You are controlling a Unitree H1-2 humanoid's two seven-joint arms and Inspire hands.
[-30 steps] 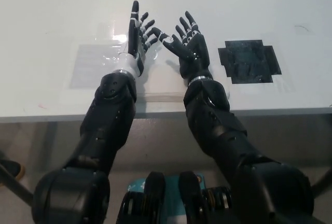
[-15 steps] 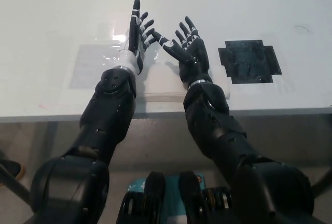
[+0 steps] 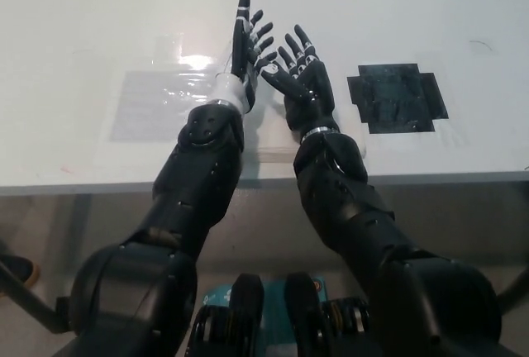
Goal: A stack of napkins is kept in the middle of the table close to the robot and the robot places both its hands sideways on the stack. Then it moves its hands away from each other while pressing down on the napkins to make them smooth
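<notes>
The white napkin stack point(image 3: 271, 140) lies on the white table near its front edge; only a pale strip of it shows between my two wrists. My left hand point(image 3: 246, 43) stands edge-on over the stack, fingers stretched out and pointing away from me, open. My right hand point(image 3: 302, 76) is just to its right, palm tilted up and toward the left hand, fingers spread, open. The fingertips of both hands nearly meet. I cannot tell whether either hand presses on the napkins.
A black cross-shaped patch point(image 3: 398, 97) lies on the table to the right of my right hand. A shiny clear rectangle point(image 3: 157, 105) lies to the left. The table's front edge point(image 3: 83, 183) runs across under my forearms.
My left hand has moved right and farther out, closing in beside the right hand. The right hand has stayed almost where it was.
</notes>
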